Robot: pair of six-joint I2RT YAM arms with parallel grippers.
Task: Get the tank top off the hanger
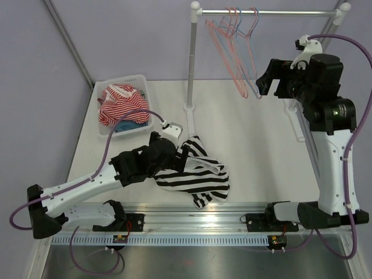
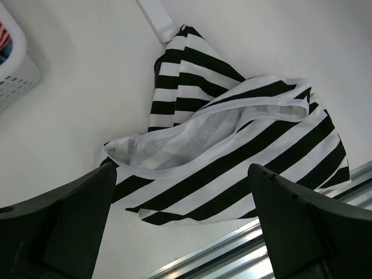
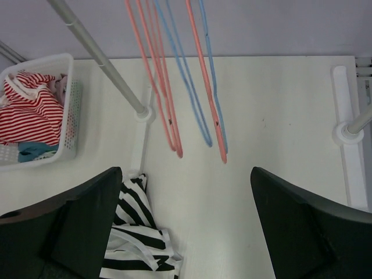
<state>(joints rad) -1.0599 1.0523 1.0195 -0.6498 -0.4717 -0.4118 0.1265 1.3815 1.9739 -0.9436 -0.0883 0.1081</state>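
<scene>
The black-and-white striped tank top (image 1: 200,172) lies crumpled on the table near the front edge, off any hanger; it also shows in the left wrist view (image 2: 232,145) and the right wrist view (image 3: 136,244). Several pink and blue hangers (image 1: 238,46) hang empty on the rail (image 1: 267,11); in the right wrist view the hangers (image 3: 174,87) hang ahead. My left gripper (image 1: 180,157) is open and empty, well above the tank top's left part. My right gripper (image 1: 268,78) is open and empty, raised beside the hangers.
A white basket (image 1: 139,81) with red-striped clothes (image 1: 119,104) stands at the back left. The rack's left post (image 1: 192,64) and its foot (image 1: 190,119) stand behind the tank top; the right foot (image 3: 349,133) is at the right. A metal rail (image 1: 197,218) runs along the front edge.
</scene>
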